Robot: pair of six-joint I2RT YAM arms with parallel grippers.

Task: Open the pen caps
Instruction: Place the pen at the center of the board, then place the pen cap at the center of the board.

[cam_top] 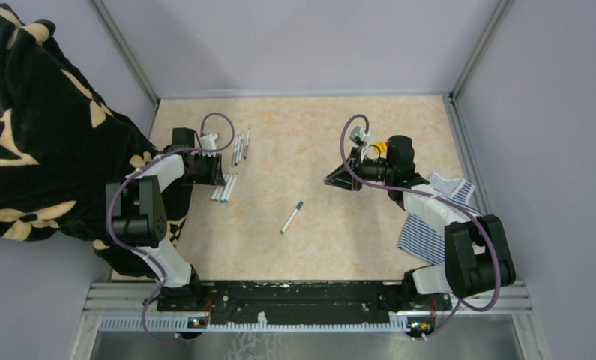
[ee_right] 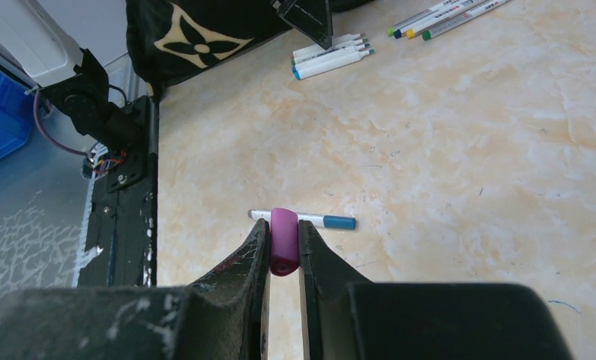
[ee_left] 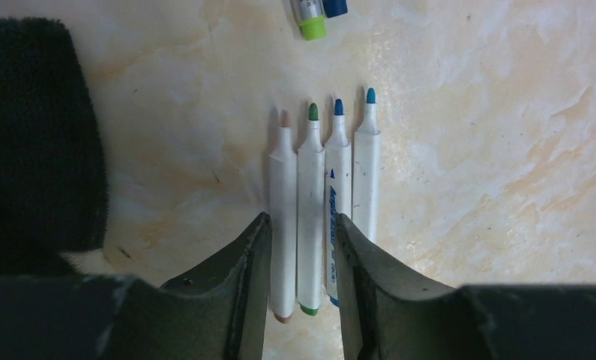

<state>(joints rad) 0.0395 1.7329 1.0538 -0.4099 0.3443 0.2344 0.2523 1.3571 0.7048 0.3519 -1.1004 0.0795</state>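
R gripper (ee_right: pixel 283 229), lower centre of the right wrist view, is pinched on a short purple plastic cap (ee_right: pixel 283 251), which looks to be off the beige marbled tabletop (ee_right: pixel 467 150). Just beyond it lies a lone white-barrelled marker w/ a blue end (ee_right: pixel 309 220), mid-table in the top view.

L gripper (ee_left: pixel 302 225), lower centre of the left wrist view, has its jaws spread. They straddle part of a row of four white marker pens (ee_left: pixel 310 195) w/ bare tips (peach, green, two blue), lying flat side by side. Nothing is gripped. Capped pens, green and blue ends (ee_left: pixel 312 27), sit at the top edge of that frame.

Step in hand, my read: one cap is off and needs dropping. Next: R lets the cap go on a bare patch, and L goes for a capped pen at the top w/ a mid-barrel grip, so R can pull its cap.
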